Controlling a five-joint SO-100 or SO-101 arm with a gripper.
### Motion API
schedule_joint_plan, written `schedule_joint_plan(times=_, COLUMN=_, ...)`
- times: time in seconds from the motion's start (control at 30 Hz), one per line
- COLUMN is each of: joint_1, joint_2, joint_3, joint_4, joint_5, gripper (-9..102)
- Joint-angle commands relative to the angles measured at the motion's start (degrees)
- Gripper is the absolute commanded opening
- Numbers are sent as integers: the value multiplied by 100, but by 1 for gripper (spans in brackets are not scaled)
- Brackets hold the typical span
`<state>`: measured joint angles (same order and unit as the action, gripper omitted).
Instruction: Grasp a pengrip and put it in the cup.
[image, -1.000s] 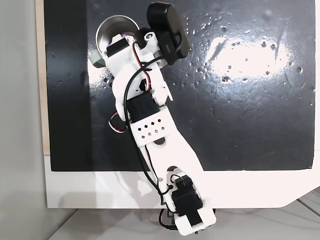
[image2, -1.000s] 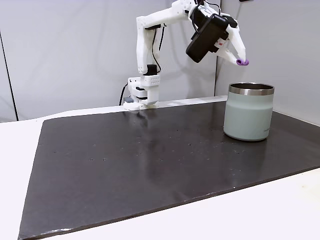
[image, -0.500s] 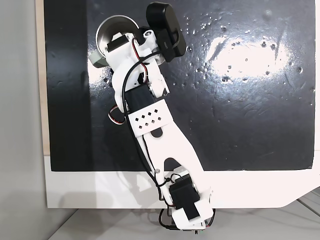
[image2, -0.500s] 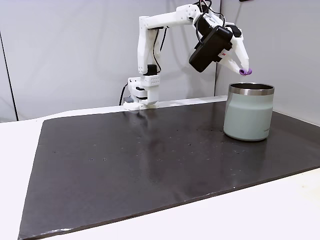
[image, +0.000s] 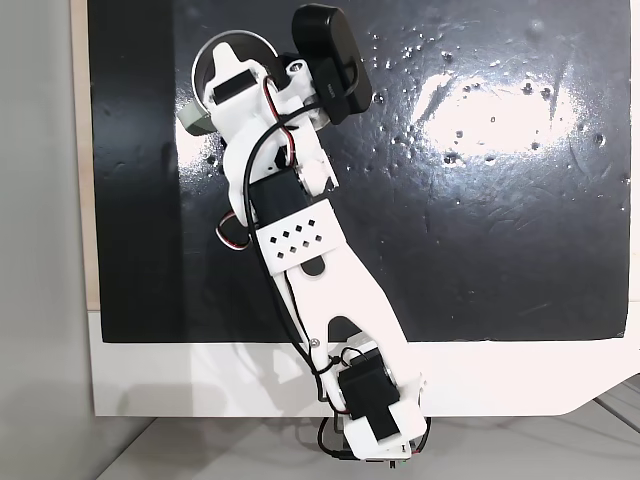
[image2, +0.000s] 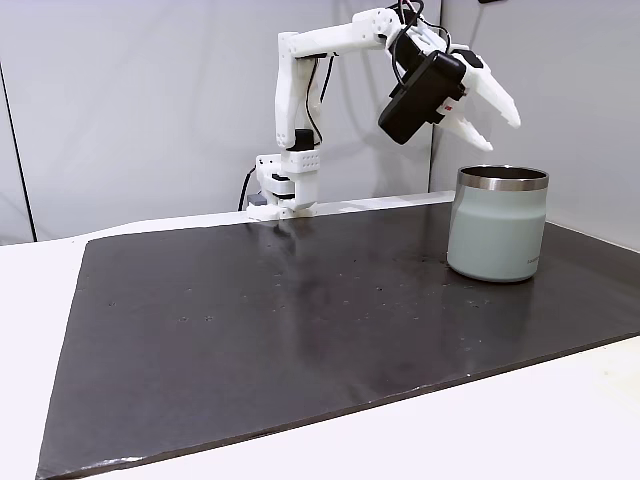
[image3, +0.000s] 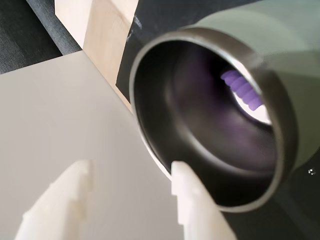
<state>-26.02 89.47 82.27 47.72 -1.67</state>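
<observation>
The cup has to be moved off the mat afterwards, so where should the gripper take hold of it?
Probably by the rim, from straight above, one finger inside and one outside. The cup stands upright with its wide mouth open, and its body looks broader than the open gripper above it. The pengrip lies deep inside, so stay at the wall.
</observation>
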Motion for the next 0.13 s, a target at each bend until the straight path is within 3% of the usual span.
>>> schedule_joint_plan(times=0.0, joint_1=35, joint_2=62, joint_3=-387, joint_4=-105, joint_5=62, gripper=20)
schedule_joint_plan(times=0.1, joint_1=35, joint_2=70, joint_3=-387, joint_4=-79, joint_5=62, gripper=20)
